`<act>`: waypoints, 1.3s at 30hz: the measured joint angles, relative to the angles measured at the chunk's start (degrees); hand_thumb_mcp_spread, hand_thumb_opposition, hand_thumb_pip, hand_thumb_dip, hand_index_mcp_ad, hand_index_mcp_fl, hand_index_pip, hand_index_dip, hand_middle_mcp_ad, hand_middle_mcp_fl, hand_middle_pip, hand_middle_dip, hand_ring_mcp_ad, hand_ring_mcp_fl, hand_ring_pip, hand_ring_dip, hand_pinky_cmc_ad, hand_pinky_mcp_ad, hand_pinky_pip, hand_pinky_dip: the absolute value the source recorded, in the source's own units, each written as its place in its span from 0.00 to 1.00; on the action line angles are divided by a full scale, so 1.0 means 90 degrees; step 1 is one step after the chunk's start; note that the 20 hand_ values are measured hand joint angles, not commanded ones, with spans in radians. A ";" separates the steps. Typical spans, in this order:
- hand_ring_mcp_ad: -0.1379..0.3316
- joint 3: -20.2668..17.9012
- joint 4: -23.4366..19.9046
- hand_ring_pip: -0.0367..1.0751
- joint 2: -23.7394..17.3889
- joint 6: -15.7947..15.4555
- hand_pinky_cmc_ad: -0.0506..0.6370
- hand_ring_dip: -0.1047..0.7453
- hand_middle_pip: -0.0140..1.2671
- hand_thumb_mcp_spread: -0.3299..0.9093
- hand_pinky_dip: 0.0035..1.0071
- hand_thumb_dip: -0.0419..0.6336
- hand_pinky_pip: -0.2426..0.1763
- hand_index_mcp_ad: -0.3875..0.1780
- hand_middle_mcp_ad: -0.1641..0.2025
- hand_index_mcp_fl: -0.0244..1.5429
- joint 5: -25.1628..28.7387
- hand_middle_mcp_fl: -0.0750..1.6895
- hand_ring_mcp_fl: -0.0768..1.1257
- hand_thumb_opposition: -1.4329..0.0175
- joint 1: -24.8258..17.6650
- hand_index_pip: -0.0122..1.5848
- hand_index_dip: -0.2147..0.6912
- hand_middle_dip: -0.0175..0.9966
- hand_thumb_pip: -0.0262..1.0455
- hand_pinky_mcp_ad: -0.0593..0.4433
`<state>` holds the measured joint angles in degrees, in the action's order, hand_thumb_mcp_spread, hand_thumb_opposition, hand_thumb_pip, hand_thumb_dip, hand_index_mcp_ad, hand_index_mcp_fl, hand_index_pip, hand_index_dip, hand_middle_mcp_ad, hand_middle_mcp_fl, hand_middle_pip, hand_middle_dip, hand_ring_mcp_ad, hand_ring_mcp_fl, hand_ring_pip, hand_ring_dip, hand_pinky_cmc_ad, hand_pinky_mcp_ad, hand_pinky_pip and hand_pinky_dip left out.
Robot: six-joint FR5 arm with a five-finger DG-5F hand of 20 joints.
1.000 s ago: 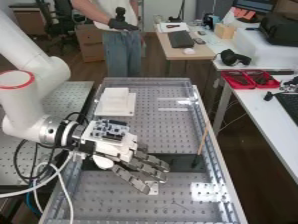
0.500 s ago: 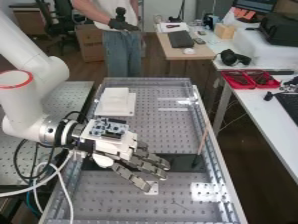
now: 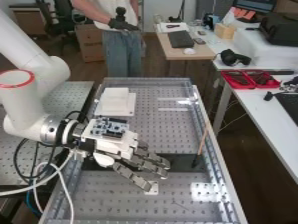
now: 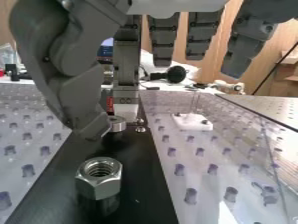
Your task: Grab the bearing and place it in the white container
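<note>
A small, round, silver metal ring [image 4: 118,124] is shining — a long, flat, black strip [image 4: 143,175] is looking smooth.

Arm [image 3: 30,95] — bent | robot hand [image 3: 120,147] — downturned, fingers [image 3: 133,177] nearly straight

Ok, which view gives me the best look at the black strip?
The wrist view: it looks close along the black strip, showing the hex nut on it and the bearing beyond. The high view shows the strip lying across the bench, partly behind the hand.
</note>
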<state>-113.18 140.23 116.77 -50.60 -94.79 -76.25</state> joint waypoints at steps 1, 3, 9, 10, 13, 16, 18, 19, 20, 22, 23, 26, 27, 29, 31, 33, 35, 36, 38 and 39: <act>0.60 -0.0001 -0.0001 0.10 -0.0002 -0.0005 0.68 0.21 0.11 0.54 0.29 0.47 0.37 0.55 0.67 0.11 0.0004 0.06 0.06 0.40 -0.0001 0.98 0.32 0.17 0.70 0.74; 0.60 -0.0003 -0.0002 0.10 -0.0004 -0.0012 0.68 0.21 0.11 0.54 0.29 0.47 0.37 0.56 0.68 0.11 0.0010 0.06 0.06 0.40 -0.0001 0.97 0.31 0.17 0.70 0.73; 0.60 -0.0027 -0.0063 0.10 -0.0005 -0.0007 0.67 0.21 0.11 0.54 0.29 0.47 0.37 0.56 0.68 0.12 0.0029 0.06 0.06 0.40 -0.0009 0.98 0.31 0.17 0.70 0.73; 0.60 -0.0029 -0.0068 0.10 -0.0005 -0.0013 0.67 0.21 0.11 0.54 0.29 0.47 0.37 0.56 0.67 0.12 0.0030 0.06 0.06 0.40 -0.0012 0.97 0.31 0.17 0.70 0.73; 0.60 -0.0038 -0.0088 0.10 -0.0006 -0.0016 0.66 0.21 0.11 0.55 0.29 0.47 0.37 0.56 0.67 0.13 0.0036 0.06 0.06 0.40 -0.0016 0.97 0.29 0.17 0.70 0.73; 0.60 -0.0039 -0.0094 0.11 -0.0009 -0.0024 0.65 0.21 0.11 0.55 0.27 0.48 0.37 0.56 0.68 0.15 0.0050 0.05 0.06 0.39 -0.0014 0.97 0.27 0.17 0.67 0.73; 0.59 -0.0038 -0.0093 0.11 -0.0012 -0.0026 0.65 0.21 0.11 0.56 0.26 0.48 0.37 0.57 0.66 0.16 0.0051 0.05 0.06 0.39 -0.0013 0.96 0.27 0.17 0.66 0.74; 0.58 -0.0040 -0.0094 0.11 -0.0014 -0.0030 0.65 0.21 0.11 0.56 0.26 0.48 0.37 0.57 0.66 0.16 0.0054 0.05 0.06 0.39 -0.0014 0.96 0.27 0.17 0.66 0.74; 0.57 -0.0041 -0.0096 0.11 -0.0015 -0.0032 0.65 0.21 0.11 0.57 0.26 0.48 0.37 0.57 0.66 0.16 0.0057 0.05 0.06 0.39 -0.0016 0.96 0.27 0.17 0.66 0.74; 0.57 -0.0039 -0.0101 0.11 -0.0014 -0.0022 0.65 0.21 0.11 0.57 0.26 0.47 0.37 0.56 0.65 0.16 0.0071 0.05 0.06 0.40 -0.0023 0.96 0.27 0.17 0.65 0.73; 0.57 -0.0038 -0.0102 0.11 -0.0015 -0.0017 0.66 0.21 0.11 0.57 0.26 0.47 0.38 0.57 0.66 0.16 0.0076 0.05 0.06 0.40 -0.0026 0.96 0.27 0.17 0.65 0.74; 0.57 -0.0038 -0.0106 0.11 -0.0014 -0.0017 0.62 0.21 0.11 0.58 0.25 0.47 0.40 0.57 0.65 0.17 0.0082 0.05 0.06 0.40 -0.0035 0.96 0.27 0.17 0.65 0.74; 0.57 -0.0039 -0.0111 0.11 -0.0014 -0.0015 0.62 0.21 0.11 0.58 0.25 0.47 0.40 0.57 0.66 0.17 0.0084 0.05 0.06 0.39 -0.0036 0.96 0.27 0.17 0.65 0.74; 0.57 -0.0042 -0.0130 0.12 -0.0020 -0.0009 0.62 0.21 0.11 0.58 0.25 0.48 0.40 0.57 0.65 0.17 0.0095 0.05 0.06 0.39 -0.0043 0.96 0.27 0.17 0.64 0.73; 0.57 -0.0040 -0.0148 0.12 -0.0038 -0.0002 0.63 0.21 0.11 0.57 0.25 0.47 0.40 0.57 0.65 0.19 0.0103 0.05 0.06 0.39 -0.0044 0.96 0.27 0.17 0.64 0.72; 0.57 -0.0036 -0.0157 0.12 -0.0059 0.0000 0.63 0.21 0.11 0.57 0.25 0.47 0.40 0.57 0.65 0.24 0.0106 0.05 0.06 0.39 -0.0042 0.97 0.27 0.17 0.57 0.72; 0.57 -0.0036 -0.0176 0.12 -0.0086 0.0002 0.63 0.21 0.11 0.57 0.25 0.47 0.40 0.57 0.65 0.24 0.0108 0.05 0.06 0.39 -0.0038 0.97 0.27 0.17 0.57 0.73; 0.57 -0.0034 -0.0201 0.12 -0.0105 0.0003 0.63 0.21 0.11 0.57 0.25 0.47 0.40 0.57 0.65 0.24 0.0115 0.05 0.06 0.39 -0.0035 0.97 0.27 0.17 0.57 0.73; 0.57 -0.0024 -0.0223 0.12 -0.0139 0.0020 0.63 0.21 0.11 0.57 0.25 0.47 0.43 0.57 0.65 0.24 0.0124 0.05 0.06 0.39 -0.0029 0.97 0.27 0.17 0.57 0.73; 0.57 -0.0018 -0.0223 0.12 -0.0152 0.0026 0.63 0.21 0.11 0.57 0.25 0.47 0.43 0.57 0.65 0.24 0.0125 0.05 0.06 0.39 -0.0027 0.97 0.27 0.17 0.57 0.73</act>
<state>-113.34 138.22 115.40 -50.37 -93.67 -76.50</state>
